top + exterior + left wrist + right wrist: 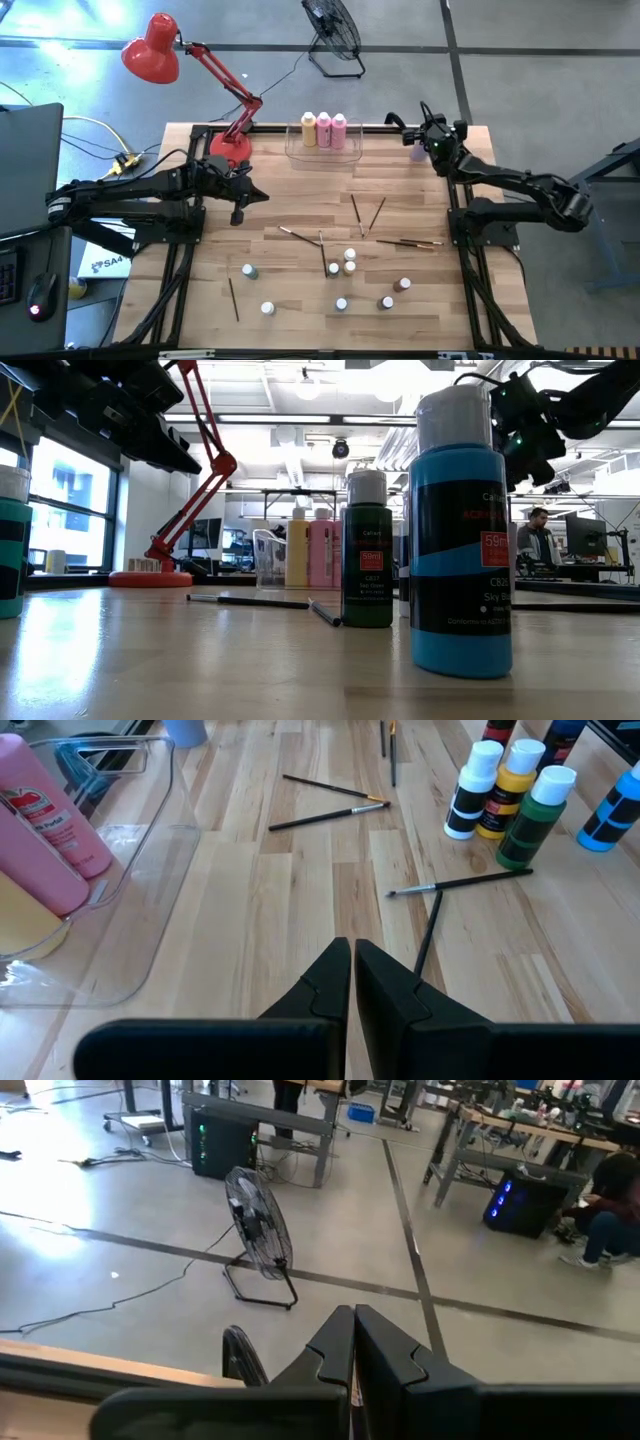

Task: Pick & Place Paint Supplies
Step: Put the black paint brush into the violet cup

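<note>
From above, the pale wood-plank table (300, 240) carries a clear plastic bin (322, 150) at its far edge, with three tall bottles (324, 129), one yellow-orange and two pink, standing upright inside. Thin paintbrushes (357, 214) lie scattered across the middle, and small white-capped bottles (342, 264) stand toward the near edge. A glossy red desk lamp (152, 48) stands at the far left corner. The left gripper (240, 208) hangs over the table's left side with its fingers pressed together and holding nothing. The right gripper (417, 130) sits at the far right corner, beside a lilac cup (417, 152), also closed and empty.

At table height, a round blue bottle (461, 535) with a black label stands nearest, a dark green bottle (367, 552) stands behind it, and a teal one (14, 545) is cut by the left edge. Slim dark brushes (262, 601) lie flat behind, before the bin (268, 558).

The left wrist camera shows its matte black fingers (328, 982) touching, above bare planks. The rounded transparent bin wall (150, 870) holds a smooth pink bottle (50, 820). White, yellow and green small bottles (510, 795) cluster together, with a blue one just apart, and crossed brushes (450, 885) beside them.

The right wrist camera looks past its closed fingers (345, 1345) to a concrete floor and a wire-caged floor fan (258, 1230).
</note>
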Tool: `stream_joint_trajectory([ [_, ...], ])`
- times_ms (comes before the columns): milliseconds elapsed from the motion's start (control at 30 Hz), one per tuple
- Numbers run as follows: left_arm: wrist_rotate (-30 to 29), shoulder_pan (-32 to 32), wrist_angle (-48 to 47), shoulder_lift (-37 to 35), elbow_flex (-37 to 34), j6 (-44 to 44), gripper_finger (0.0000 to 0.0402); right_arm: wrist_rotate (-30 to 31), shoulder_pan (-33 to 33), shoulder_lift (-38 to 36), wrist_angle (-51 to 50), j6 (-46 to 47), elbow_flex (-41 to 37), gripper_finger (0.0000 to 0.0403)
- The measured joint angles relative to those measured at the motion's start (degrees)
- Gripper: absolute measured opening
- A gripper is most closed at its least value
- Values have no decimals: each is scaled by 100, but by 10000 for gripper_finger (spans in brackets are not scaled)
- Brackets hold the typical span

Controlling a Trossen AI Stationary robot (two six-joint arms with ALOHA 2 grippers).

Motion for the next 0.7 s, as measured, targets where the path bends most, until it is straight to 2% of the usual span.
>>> stream_joint_trajectory([
  [700, 0, 0, 7, 0, -1, -2, 17, -259, -3, 0, -439, 107, -2, 3],
])
